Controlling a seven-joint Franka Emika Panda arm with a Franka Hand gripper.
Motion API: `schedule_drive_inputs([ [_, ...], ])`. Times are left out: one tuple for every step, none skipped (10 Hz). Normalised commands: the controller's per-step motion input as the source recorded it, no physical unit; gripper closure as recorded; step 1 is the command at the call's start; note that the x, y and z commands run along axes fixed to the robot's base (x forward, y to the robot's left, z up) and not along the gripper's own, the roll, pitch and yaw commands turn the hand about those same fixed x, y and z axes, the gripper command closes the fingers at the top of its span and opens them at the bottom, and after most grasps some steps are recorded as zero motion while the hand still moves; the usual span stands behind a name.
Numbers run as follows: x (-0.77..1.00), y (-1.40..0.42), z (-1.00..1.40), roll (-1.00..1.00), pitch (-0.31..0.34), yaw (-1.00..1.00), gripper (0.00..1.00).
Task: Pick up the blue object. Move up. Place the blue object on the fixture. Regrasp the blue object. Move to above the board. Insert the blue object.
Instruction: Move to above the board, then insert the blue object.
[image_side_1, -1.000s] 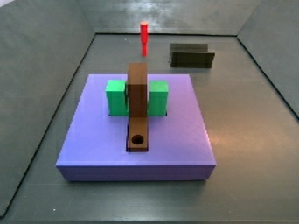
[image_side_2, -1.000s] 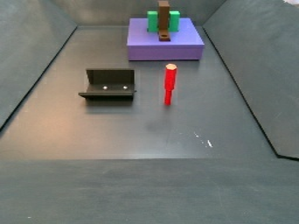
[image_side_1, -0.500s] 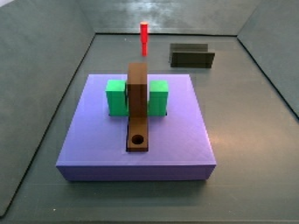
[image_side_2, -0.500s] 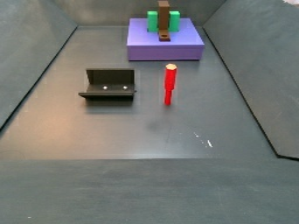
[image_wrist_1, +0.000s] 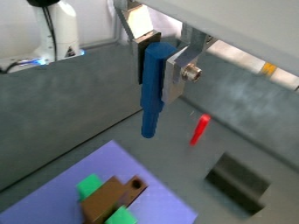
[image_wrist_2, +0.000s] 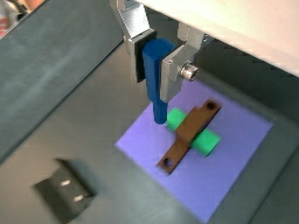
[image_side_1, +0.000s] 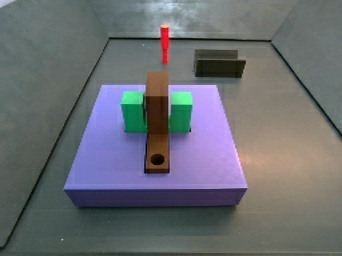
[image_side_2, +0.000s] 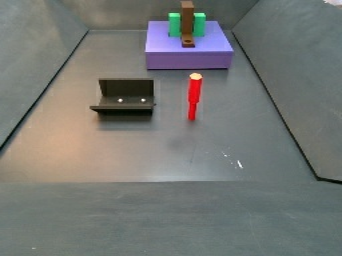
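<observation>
In both wrist views my gripper (image_wrist_1: 158, 74) (image_wrist_2: 156, 61) is shut on the blue object (image_wrist_1: 153, 98) (image_wrist_2: 156, 86), a thin blue peg that hangs straight down from between the fingers. High above the floor, the peg hovers over the purple slab near the board (image_wrist_2: 190, 136) (image_wrist_1: 110, 200). The board (image_side_1: 158, 122) (image_side_2: 189, 30) is a brown plank with a round hole at each end, flanked by green blocks. Apart on the floor stands the dark fixture (image_side_1: 219, 64) (image_side_2: 126, 97) (image_wrist_2: 63, 187) (image_wrist_1: 239, 183). Neither side view shows the gripper or the peg.
A red upright stick (image_side_1: 166, 43) (image_side_2: 194, 96) (image_wrist_1: 200, 129) stands on the floor beside the fixture, off to one side of the purple slab (image_side_1: 201, 155) (image_side_2: 211, 57). Green blocks (image_side_1: 132, 112) (image_wrist_2: 205, 142) sit on either side of the board. Sloped grey walls enclose the floor.
</observation>
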Motion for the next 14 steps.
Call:
schedule_drive_inputs([
  [-0.05,0.03,-0.01,-0.89,0.063,0.01,1.0],
  [-0.05,0.03,0.0,-0.74,0.038,0.01,1.0],
  [-0.05,0.03,0.0,-0.46,0.001,0.0,1.0],
  [-0.04,0.02,0.0,-0.3,-0.018,0.0,1.0],
  [0.0,-0.05,-0.13,-0.05,0.0,0.0,1.0],
  [-0.05,-0.63,-0.18,0.04,-0.031,0.27,1.0],
  [-0.03,-0.77,-0.34,0.09,-0.023,0.3,1.0],
  [-0.06,-0.79,-0.48,0.07,-0.061,0.32,1.0],
  [-0.05,-0.68,-0.65,0.11,-0.1,0.39,1.0],
  [0.0,-0.49,-0.69,0.11,-0.123,0.49,1.0],
  [-0.05,-0.38,-0.74,0.06,-0.129,0.4,1.0],
  [-0.01,-0.35,-0.74,0.07,-0.101,0.39,1.0],
  [0.0,-0.28,-0.61,0.15,-0.094,0.53,1.0],
  [-0.02,-0.31,-0.53,0.12,-0.074,0.48,1.0],
])
